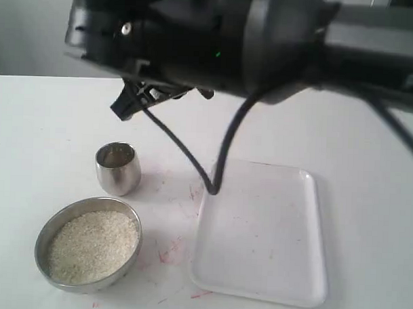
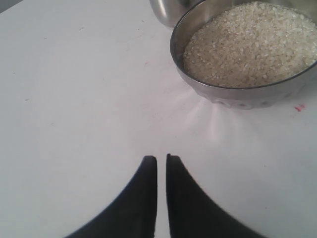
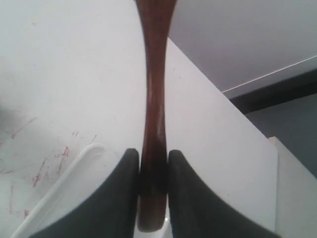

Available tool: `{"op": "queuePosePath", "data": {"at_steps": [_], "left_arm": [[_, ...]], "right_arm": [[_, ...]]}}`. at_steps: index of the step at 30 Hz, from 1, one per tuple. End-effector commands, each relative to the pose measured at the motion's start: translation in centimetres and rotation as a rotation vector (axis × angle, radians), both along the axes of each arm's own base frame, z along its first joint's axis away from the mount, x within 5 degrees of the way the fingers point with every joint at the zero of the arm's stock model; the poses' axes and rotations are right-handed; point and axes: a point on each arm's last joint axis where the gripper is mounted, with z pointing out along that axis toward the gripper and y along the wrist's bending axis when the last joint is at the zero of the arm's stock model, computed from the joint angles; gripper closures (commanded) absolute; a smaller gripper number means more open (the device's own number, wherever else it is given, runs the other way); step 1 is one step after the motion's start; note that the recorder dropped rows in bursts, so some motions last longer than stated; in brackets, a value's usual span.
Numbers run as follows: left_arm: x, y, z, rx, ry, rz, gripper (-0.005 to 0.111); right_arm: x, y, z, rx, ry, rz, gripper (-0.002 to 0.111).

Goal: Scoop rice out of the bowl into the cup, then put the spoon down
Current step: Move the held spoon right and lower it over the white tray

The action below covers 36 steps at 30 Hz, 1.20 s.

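And the right pincer pinches the spoon near its handle end — reach for scooping, I'd say — left pincer, slightly open and empty, parked by the bowl.

cup close behind bowl, tray at right, open table at left

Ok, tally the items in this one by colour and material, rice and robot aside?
Silver steel: 2, the bowl and the cup
Reddish-brown wood: 1, the spoon, gripped in the right claw
White: 1, the tray
Total: 4
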Motion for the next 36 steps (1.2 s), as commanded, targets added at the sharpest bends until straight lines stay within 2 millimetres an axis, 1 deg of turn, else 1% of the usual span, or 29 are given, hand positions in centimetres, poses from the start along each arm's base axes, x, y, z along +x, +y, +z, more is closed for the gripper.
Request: {"op": "queuePosePath", "data": {"at_steps": [1, 5, 10, 14, 17, 20, 23, 30, 31, 35, 36], "left_arm": [[-0.1, 0.0, -0.6, 0.003, 0.041, 0.002, 0.092], [-0.1, 0.0, -0.6, 0.003, 0.041, 0.002, 0.092], [-0.1, 0.0, -0.6, 0.003, 0.041, 0.002, 0.092], [-0.1, 0.0, -0.6, 0.003, 0.041, 0.002, 0.092], [-0.1, 0.0, -0.6, 0.003, 0.041, 0.002, 0.092], [-0.1, 0.0, -0.6, 0.003, 0.041, 0.002, 0.092], [-0.1, 0.0, -0.6, 0.003, 0.041, 0.002, 0.092], [-0.1, 0.0, -0.6, 0.003, 0.041, 0.002, 0.092], [-0.1, 0.0, -0.6, 0.003, 0.041, 0.002, 0.092], [-0.1, 0.0, -0.6, 0.003, 0.041, 0.002, 0.092], [-0.1, 0.0, -0.6, 0.003, 0.041, 0.002, 0.092]], "right_arm": [[-1.8, -2.0, 3.7, 0.148, -0.018, -0.024, 0.108], [-3.4, -3.3, 5.8, 0.257, 0.000, -0.025, 0.108], [-4.7, -4.7, 7.2, 0.324, 0.024, -0.063, 0.108], [-5.7, -5.7, 8.6, 0.421, 0.016, -0.089, 0.108], [-6.3, -5.8, 8.8, 0.487, 0.045, -0.103, 0.108], [-6.5, -5.5, 8.5, 0.536, 0.090, -0.115, 0.108], [-6.6, -5.4, 7.7, 0.555, 0.120, -0.142, 0.108], [-6.6, -5.4, 5.2, 0.546, 0.158, -0.223, 0.108], [-6.6, -5.3, 4.5, 0.570, 0.159, -0.240, 0.108], [-6.4, -5.1, 3.5, 0.598, 0.158, -0.263, 0.108], [-6.4, -5.1, 3.0, 0.619, 0.155, -0.280, 0.108]]}}
